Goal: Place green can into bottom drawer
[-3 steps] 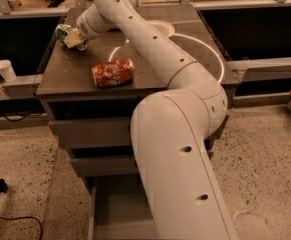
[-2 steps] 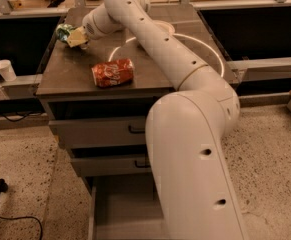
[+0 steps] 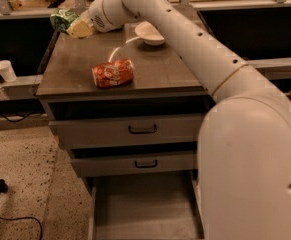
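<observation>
The green can (image 3: 62,19), shiny green, is at the far left corner of the cabinet top (image 3: 80,66). My gripper (image 3: 75,27) is at that corner, shut on the can, with one pale finger (image 3: 81,30) pressed against its right side. The can looks slightly raised off the top. The bottom drawer (image 3: 145,209) is pulled open below, and its flat grey interior shows nothing inside. My arm reaches from the lower right up across the cabinet.
A red soda can (image 3: 113,73) lies on its side in the middle of the top. A white bowl (image 3: 150,33) stands at the back. The two upper drawers (image 3: 142,129) with black handles are shut. A white cup (image 3: 6,70) stands on a ledge at the left.
The gripper and the green can have moved slightly up at the far left corner. My arm has shifted to the right. The red can has not moved.
</observation>
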`<state>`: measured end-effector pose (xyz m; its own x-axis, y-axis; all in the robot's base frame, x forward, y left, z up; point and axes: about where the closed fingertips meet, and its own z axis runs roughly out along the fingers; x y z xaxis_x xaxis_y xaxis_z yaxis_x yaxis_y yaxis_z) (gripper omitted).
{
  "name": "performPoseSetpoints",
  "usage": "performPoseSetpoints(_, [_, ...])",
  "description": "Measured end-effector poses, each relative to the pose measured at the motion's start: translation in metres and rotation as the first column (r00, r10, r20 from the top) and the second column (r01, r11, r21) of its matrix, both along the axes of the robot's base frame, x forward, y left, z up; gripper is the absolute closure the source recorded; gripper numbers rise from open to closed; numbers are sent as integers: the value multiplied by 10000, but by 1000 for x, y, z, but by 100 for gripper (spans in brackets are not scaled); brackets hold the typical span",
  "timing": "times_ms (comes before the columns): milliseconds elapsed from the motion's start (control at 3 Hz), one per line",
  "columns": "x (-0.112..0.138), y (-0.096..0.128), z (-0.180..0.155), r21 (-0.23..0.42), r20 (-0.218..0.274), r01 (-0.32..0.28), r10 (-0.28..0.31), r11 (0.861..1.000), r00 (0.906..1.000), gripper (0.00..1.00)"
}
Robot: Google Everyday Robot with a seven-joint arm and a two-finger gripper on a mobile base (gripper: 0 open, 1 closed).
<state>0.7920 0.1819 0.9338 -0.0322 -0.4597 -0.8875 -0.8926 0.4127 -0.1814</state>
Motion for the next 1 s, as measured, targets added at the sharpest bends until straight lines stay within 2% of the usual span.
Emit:
performPoseSetpoints(333, [-36,4,25,-11,903,-1305,1300,9915,9874,100])
performPoseSetpoints(667, [-46,10,28,-463,1704,-2003,2053,9786,9638,100])
performPoseSetpoints(1000, [-46,10,28,-466,1704,-2005,2056,9786,9637,100])
